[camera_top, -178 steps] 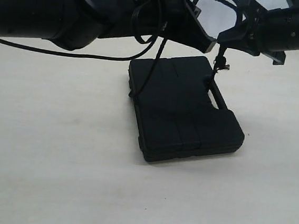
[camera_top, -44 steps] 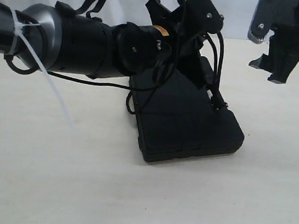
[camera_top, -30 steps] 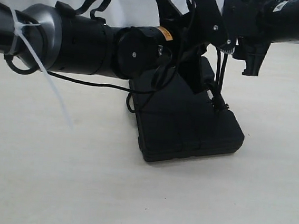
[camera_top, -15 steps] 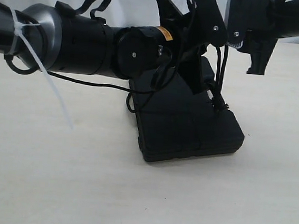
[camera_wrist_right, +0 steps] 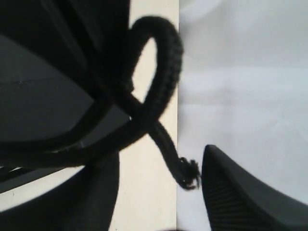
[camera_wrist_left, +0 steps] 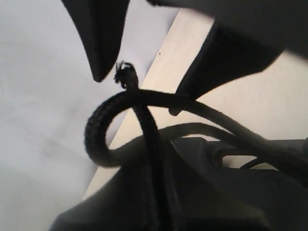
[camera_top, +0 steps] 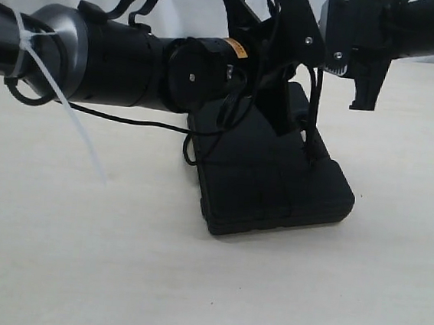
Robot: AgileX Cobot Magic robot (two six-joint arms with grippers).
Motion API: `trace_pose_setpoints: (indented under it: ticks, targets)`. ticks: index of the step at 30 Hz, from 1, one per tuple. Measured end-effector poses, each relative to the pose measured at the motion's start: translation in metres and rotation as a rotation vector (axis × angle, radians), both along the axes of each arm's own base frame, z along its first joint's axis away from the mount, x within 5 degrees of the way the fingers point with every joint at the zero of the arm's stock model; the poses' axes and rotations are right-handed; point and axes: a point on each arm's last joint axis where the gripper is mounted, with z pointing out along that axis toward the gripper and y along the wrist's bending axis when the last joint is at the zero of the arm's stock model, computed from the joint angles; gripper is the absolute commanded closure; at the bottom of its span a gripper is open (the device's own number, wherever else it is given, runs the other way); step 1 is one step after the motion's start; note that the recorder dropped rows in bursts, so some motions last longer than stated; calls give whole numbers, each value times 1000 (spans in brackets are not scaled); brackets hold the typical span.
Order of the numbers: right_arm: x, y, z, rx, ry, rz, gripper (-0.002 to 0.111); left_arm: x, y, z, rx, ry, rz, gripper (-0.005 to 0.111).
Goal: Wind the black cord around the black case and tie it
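Left pincer [camera_top: 307, 64]: clenched. It reaches across above the far end of the black case [camera_top: 269, 183] and looks to be pinching the black cord [camera_wrist_right: 166, 62], with a small loop standing in the air.

Right pincer [camera_top: 347, 69]: just right of it, jaws apart. The frayed tip [camera_wrist_right: 188, 174] sits between them, close to one ribbed pad [camera_wrist_right: 240, 202] but not touching.

Cord: I judge it a light, limp braid, rough enough to grip. It likely keeps a curve only where you pinch it. Take hold just behind the frayed knot, so the knot acts as a stop; the fray itself is too wispy.

Case: rigid and flat on the tabletop [camera_top: 115, 260], mid-scene, handle edge to the right. It may skid if you haul sideways.

From the loop, one strand drops to the handle edge. Another shows at the case's left edge.
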Motion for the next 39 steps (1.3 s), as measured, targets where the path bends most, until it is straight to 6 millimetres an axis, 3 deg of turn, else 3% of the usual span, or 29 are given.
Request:
trace_pose_setpoints:
  ticks: [5, 18, 20, 26, 28, 34, 39]
  targets:
    - [2, 1, -5, -2, 15, 3, 104, 0, 0, 0, 2, -1, -1, 107]
    - [1, 0, 2, 58, 8, -52, 104, -1, -1, 0, 4, -2, -5, 105]
    - [1, -3, 7, 86, -11, -88, 104, -1, -1, -1, 8, 4, -9, 97]
    - [-3, -12, 24, 162, -54, -162, 104, -3, -2, -5, 40, 43, -36, 48]
    - [-3, -13, 25, 183, -51, -179, 104, -4, -2, -6, 44, 50, -39, 39]
    - [-2, -13, 25, 215, -43, -196, 104, -9, 0, 4, 25, 78, -48, 30]
    - [2, -25, 29, 299, -62, -295, 104, -16, 13, 42, -77, 81, -18, 30]
